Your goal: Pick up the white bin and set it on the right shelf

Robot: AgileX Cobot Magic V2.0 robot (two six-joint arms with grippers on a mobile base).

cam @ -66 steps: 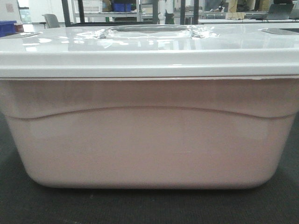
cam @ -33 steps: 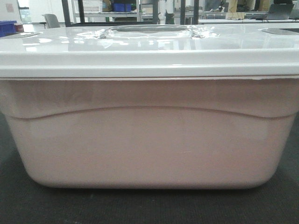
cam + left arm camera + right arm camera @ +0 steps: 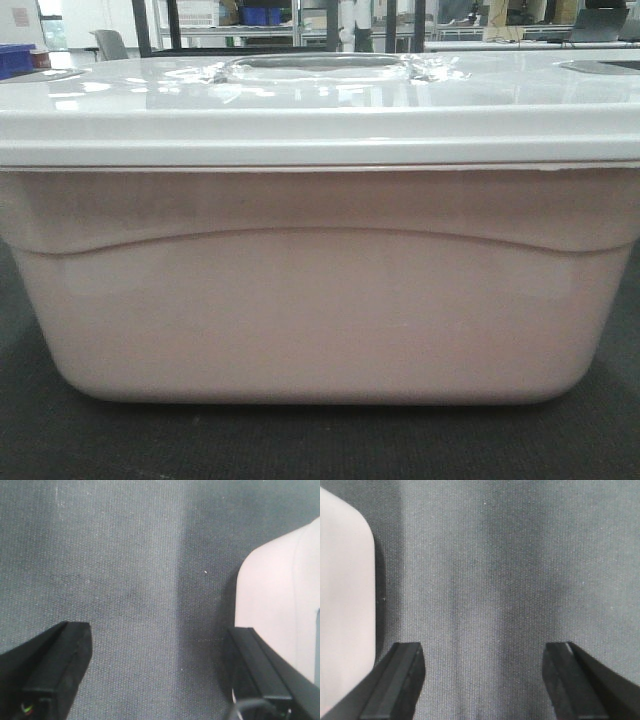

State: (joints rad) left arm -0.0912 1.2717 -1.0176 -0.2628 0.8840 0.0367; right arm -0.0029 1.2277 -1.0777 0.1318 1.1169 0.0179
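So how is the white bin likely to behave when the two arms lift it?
The white bin looks smooth and glossy, so it may slip under side pressure. Its translucent plastic walls could flex. Broad, flat-bottomed and low, it seems unlikely to tip on the dark surface.

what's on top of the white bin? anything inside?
A glossy white lid with a central recess covers the translucent pinkish-white plastic bin. Contents hidden by lid and cloudy walls.

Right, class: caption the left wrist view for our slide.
Open left gripper over grey fabric, close beside the white bin.
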